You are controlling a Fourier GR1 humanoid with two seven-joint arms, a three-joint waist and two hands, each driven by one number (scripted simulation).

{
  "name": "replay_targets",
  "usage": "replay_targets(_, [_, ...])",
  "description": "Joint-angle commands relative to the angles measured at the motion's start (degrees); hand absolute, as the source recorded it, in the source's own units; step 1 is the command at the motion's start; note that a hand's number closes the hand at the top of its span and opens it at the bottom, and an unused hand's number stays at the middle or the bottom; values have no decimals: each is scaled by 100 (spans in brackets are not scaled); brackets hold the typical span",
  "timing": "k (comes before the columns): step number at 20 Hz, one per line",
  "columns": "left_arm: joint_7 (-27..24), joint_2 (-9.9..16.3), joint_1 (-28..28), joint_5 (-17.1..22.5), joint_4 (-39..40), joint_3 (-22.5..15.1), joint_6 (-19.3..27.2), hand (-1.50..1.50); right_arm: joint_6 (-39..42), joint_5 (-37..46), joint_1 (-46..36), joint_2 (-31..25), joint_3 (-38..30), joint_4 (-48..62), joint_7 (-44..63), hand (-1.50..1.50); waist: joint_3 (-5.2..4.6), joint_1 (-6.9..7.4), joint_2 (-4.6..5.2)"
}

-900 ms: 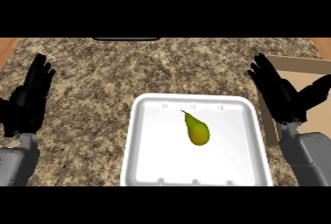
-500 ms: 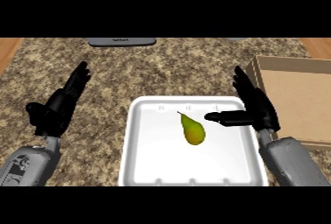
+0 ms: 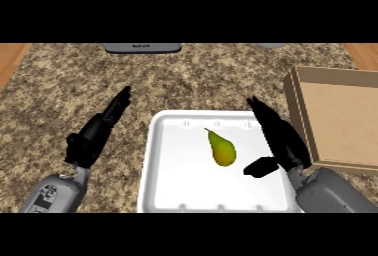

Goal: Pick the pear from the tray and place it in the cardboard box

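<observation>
The pear (image 3: 221, 149) lies in the middle of the white tray (image 3: 170, 170), stem pointing away, where it lay half a second ago. The right hand (image 3: 282, 140), fingers straight and together with the thumb stuck out toward the fruit, has come lower over the tray's right edge; it seems near the pear but apart. The left hand (image 3: 96, 134), fingers straight, is held above the granite counter (image 3: 74, 90) left of the tray. The cardboard box (image 3: 341, 120) sits at right.

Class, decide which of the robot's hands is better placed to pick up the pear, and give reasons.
The right hand: it is over the tray beside the pear, near the cardboard box. The left hand is outside the tray.
</observation>
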Motion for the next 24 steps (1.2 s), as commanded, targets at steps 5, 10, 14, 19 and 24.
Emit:
replay_targets(5, [-24, -119, -28, -92, -2, -74, -84, 0, 2146, 4, -1023, -287, 143, -1961, 2774, -150, 23, 72, 47])
replay_targets(10, [-149, -269, 118, -237, 78, -191, -39, 0, 3101, -1427, -1416, 248, -309, -2185, 4024, -150, 27, 133, 75])
replay_targets(14, [-247, -465, 21, -380, 122, -239, 38, 0, 3139, -1719, -1879, 789, -402, -1626, 4532, -150, 30, 162, 92])
replay_targets(19, [-56, -463, -141, -377, 120, -64, -58, 0, 2834, -1529, -1776, 1030, -421, -1340, 4513, -150, 37, 146, 86])
replay_targets(24, [-176, -272, 88, -383, 20, 92, -276, 0, 2717, -1050, -1550, 1245, -146, -880, 4125, -150, 38, 152, 86])
